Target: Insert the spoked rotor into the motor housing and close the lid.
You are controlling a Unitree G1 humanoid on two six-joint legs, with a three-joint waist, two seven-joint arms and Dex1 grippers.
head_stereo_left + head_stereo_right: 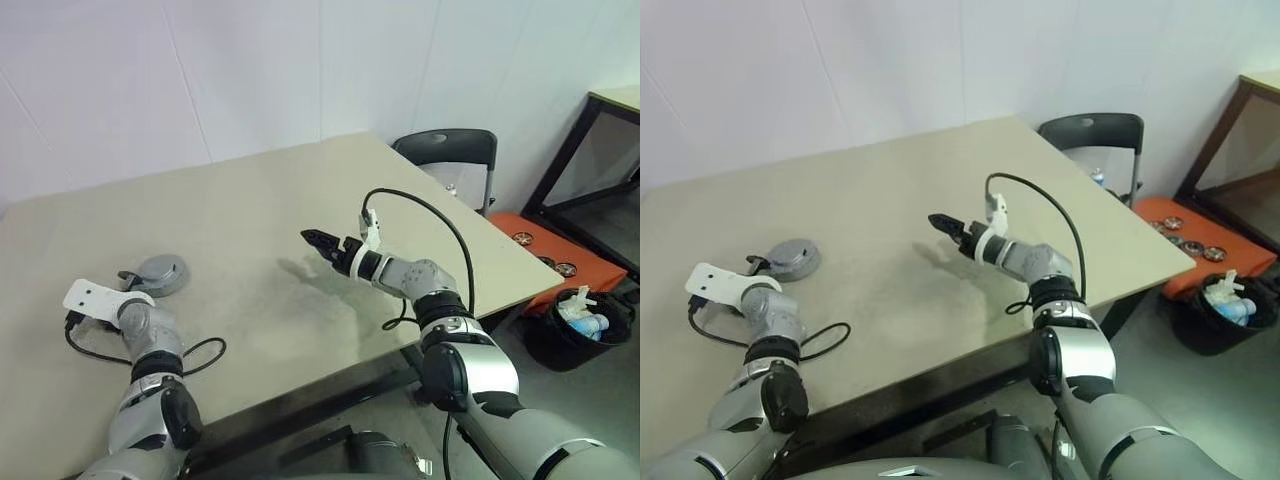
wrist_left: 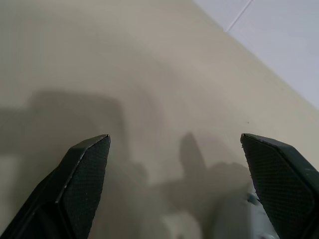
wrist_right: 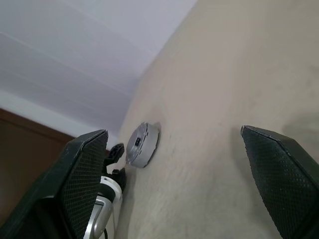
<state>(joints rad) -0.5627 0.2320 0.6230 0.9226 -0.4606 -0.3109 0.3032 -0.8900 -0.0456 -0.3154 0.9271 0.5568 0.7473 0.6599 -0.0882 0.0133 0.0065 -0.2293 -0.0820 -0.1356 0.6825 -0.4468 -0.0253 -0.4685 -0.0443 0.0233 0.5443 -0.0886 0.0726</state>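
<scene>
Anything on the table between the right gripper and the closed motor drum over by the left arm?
No. In the left eye view, only bare tabletop lies between the right gripper and the lid on the drum; the right wrist view agrees.

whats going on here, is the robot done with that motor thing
It looks close to done. The motor housing sits on the table with the lid on top. The left gripper is open right beside it, holding nothing. The right gripper hovers open and empty over the middle of the table.
</scene>
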